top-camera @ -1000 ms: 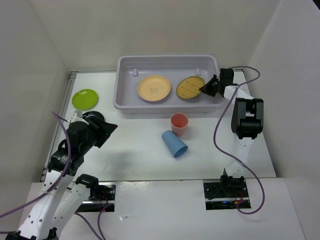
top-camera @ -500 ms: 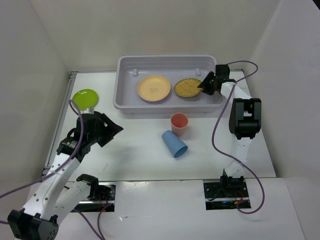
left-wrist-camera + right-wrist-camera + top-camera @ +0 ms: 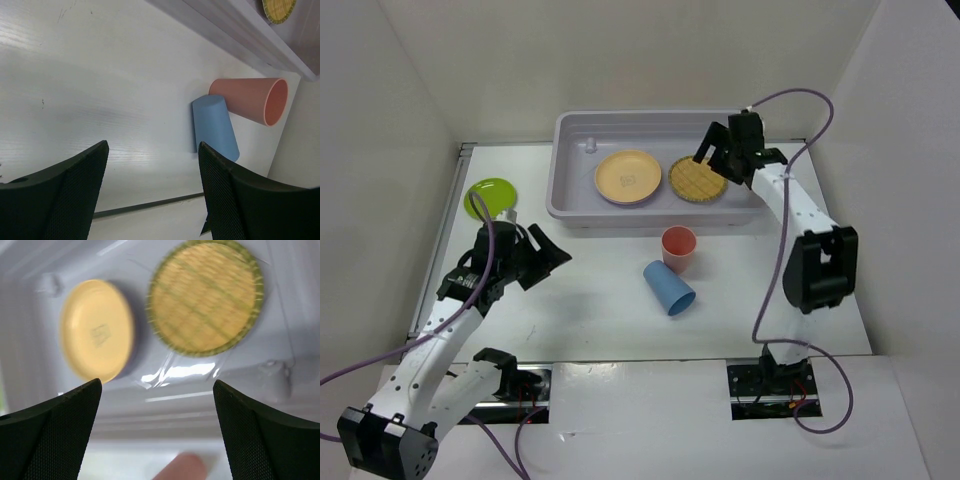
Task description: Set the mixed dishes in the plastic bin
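Over the right end of the plastic bin: right gripper spread wide, empty; woven tan plate flat on the floor just beneath, beside orange-yellow plate. Left gripper spread too, holding nothing, blue cup and salmon-red cup touching, well ahead.

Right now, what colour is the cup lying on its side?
The tipped cup is blue, clearest in the left wrist view.
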